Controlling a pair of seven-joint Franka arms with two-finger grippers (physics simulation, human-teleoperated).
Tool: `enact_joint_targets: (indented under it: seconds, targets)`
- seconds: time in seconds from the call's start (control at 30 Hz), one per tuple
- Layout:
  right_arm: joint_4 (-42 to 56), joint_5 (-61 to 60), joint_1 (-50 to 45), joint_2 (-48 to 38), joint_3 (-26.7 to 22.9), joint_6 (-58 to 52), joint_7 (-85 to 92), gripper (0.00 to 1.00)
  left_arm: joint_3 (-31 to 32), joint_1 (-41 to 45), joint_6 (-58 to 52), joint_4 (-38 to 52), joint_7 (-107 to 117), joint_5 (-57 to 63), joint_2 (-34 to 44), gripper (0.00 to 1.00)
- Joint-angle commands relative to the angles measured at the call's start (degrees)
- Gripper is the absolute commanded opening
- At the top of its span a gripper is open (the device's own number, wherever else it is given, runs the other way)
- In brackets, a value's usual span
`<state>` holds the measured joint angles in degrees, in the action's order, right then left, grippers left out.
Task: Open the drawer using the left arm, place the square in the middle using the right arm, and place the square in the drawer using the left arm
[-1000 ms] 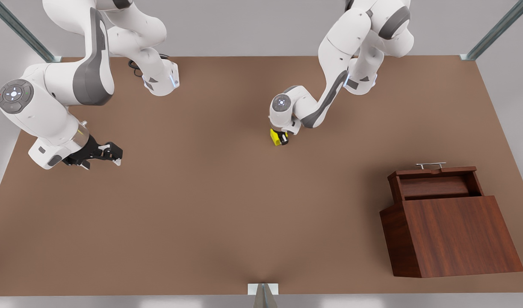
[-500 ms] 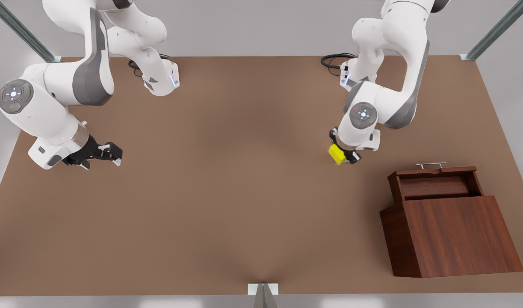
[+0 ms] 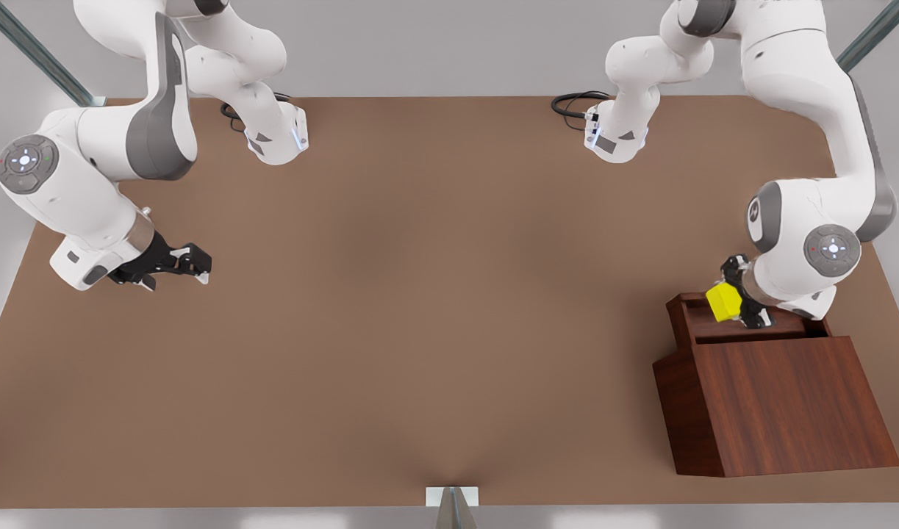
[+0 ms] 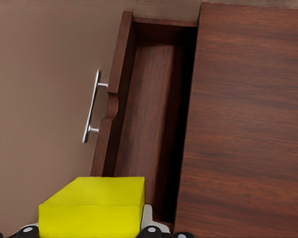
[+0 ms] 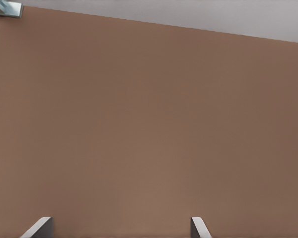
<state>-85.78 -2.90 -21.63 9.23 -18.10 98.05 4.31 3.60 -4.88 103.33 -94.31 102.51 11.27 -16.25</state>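
Left claw clamps the yellow cube above the open drawer; the left wrist view reveals its silver handle. Right claw, fingers parted and empty, waits over the bench far from the drawer.

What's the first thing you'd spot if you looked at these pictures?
The bright yellow cube, pinched by the left gripper right over the open drawer of the dark wooden cabinet at the front view's right. Across the brown table, the right gripper waits, open.
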Motion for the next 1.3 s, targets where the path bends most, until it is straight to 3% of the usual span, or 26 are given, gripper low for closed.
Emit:
enact_joint_targets:
  seconds: [0.0, 0.27, 0.6, 0.63, 0.67, 0.7, 0.87, 0.97, 1.1, 1.27]
  targets:
    - [0.0, 0.0, 0.0, 0.0, 0.0, 0.0, 0.1, 1.00, 0.0, -0.2, 0.6, -0.6, -0.1, 3.1, -0.1, 0.71]
    - [0.0, 0.0, 0.0, 0.0, 0.0, -0.3, 0.0, 1.00, 0.0, -3.6, 7.7, -2.1, -3.2, 6.0, -4.1, 0.71]
    - [0.0, 0.0, -0.1, -1.1, 0.0, -4.0, -0.4, 1.00, 0.0, -4.6, 8.0, -2.8, -3.4, 8.5, -4.7, 0.75]
    - [0.0, 0.0, 0.0, -1.0, 0.0, -3.9, -0.4, 1.00, 0.0, -4.5, 8.0, -2.7, -3.4, 8.5, -4.7, 0.77]
    - [0.0, 0.0, 0.0, -1.0, 0.0, -3.9, -0.4, 1.00, 0.0, -4.5, 7.9, -2.7, -3.4, 8.6, -4.7, 0.92]
    - [0.0, 0.0, 0.0, -1.0, 0.0, -3.8, -0.4, 1.00, 0.0, -4.6, 7.9, -2.7, -3.4, 9.1, -4.7, 1.00]
    - [0.1, -0.1, -0.1, -0.8, 0.1, -3.4, -0.4, 1.00, 0.2, -4.5, 6.7, -1.8, -4.2, 11.6, -4.1, 1.00]
    - [0.2, 0.0, -0.2, -0.7, 0.2, -3.1, -0.4, 1.00, 8.3, -4.3, -15.6, 7.1, -37.8, 2.6, 2.4, 1.00]
    - [0.1, 0.0, -0.2, -0.8, 0.2, -3.1, -0.2, 1.00, 7.5, 0.0, -22.6, 16.7, -89.4, -3.5, 3.4, 1.00]
    - [0.1, -0.1, 0.0, -0.7, 0.2, -3.1, -0.2, 1.00, 8.7, 1.8, -22.9, 20.3, -90.1, -5.0, 1.7, 1.00]
